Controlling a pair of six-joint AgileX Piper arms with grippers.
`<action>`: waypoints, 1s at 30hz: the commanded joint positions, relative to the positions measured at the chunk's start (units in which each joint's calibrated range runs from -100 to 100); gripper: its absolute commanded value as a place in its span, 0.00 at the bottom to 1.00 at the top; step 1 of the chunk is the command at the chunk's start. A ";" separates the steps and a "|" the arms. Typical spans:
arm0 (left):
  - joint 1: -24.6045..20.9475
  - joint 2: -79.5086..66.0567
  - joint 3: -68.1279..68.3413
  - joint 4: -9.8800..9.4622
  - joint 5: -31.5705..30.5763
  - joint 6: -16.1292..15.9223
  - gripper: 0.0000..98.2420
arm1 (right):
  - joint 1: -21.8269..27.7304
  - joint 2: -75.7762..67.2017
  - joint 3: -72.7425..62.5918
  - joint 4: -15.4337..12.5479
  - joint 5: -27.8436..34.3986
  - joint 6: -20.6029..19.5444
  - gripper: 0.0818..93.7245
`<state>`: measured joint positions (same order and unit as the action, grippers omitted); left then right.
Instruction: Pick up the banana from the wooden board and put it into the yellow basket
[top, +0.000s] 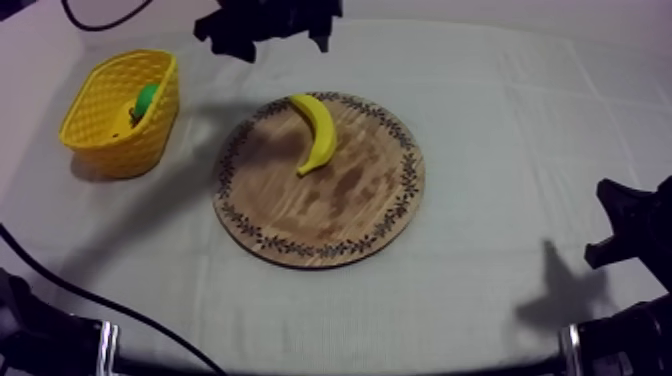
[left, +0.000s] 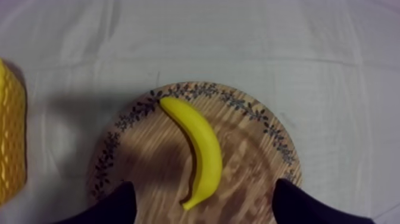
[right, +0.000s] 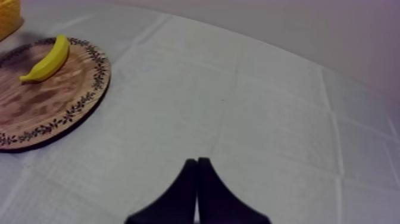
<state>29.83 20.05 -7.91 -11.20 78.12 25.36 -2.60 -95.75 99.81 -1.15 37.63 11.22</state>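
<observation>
Left fingers (left: 116, 208) are wide open over the wooden board (left: 250, 161), banana (left: 199, 146) lying just ahead between them, long axis running roughly away from them. They're clearly the nearer pair; right fingers (right: 197, 179) sit pressed together, well off over the bench (right: 268, 107).

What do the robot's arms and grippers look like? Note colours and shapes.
The left arm and right arm are black, each with a silvery band. The left gripper has black jaws with rounded tips; the right gripper has black jaws tapering to narrow points. No markings show.
</observation>
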 joint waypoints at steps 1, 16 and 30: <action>0.09 1.93 0.11 0.37 -0.08 1.06 0.87 | 0.00 0.00 -0.03 0.00 0.03 -0.01 0.00; -0.25 19.38 -7.65 3.48 -1.93 4.47 0.85 | 0.00 0.00 -0.03 0.00 0.03 -0.01 0.00; -1.25 31.46 -15.79 3.29 -2.48 5.67 0.85 | 0.00 0.00 -0.03 0.00 0.03 -0.01 0.00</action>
<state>28.62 50.85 -23.35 -7.85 75.64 31.02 -2.60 -95.75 99.81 -1.15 37.63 11.22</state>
